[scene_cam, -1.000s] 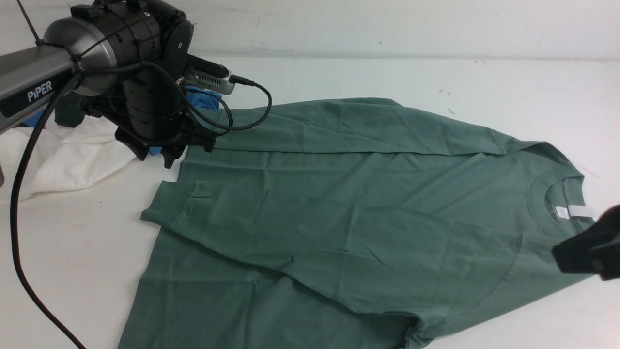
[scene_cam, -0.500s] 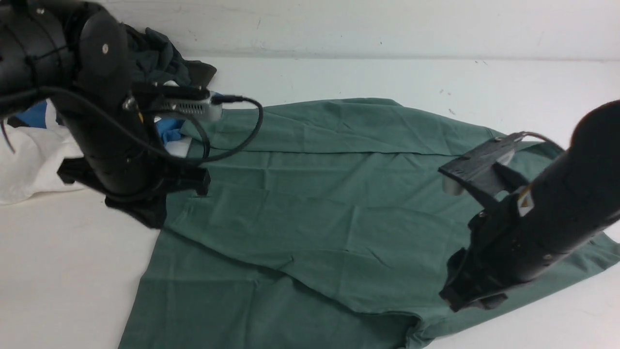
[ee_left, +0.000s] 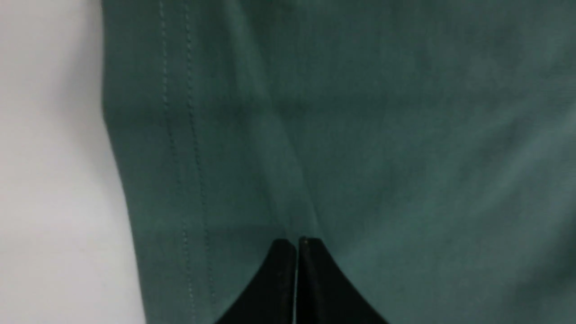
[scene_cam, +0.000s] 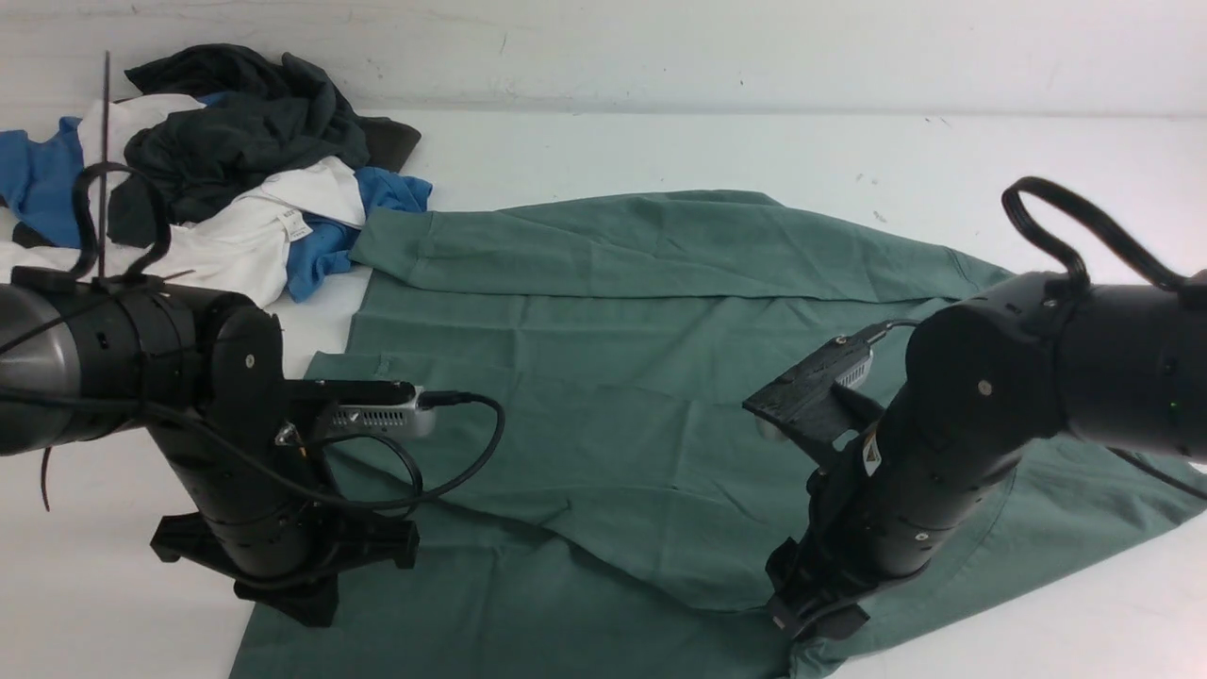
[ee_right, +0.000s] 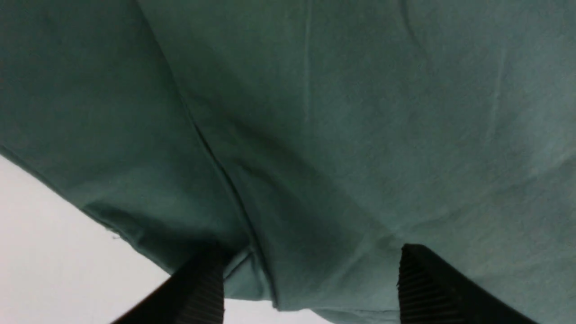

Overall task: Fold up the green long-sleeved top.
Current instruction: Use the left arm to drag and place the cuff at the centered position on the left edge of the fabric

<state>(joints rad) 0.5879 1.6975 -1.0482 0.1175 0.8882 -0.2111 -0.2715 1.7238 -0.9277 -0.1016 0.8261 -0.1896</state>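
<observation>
Left tool [ee_left: 297, 241] has dropped, pinching the flat, lightly creased sage-green top [scene_cam: 660, 377]

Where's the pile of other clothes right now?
The clothes pile lies far left on the table in the front view, beside the sleeve cuff of the green top.

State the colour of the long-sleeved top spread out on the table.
The top is a muted sage green, clearest in the front view.

Sage-green top [scene_cam: 660, 311], white table [scene_cam: 943, 160]
</observation>
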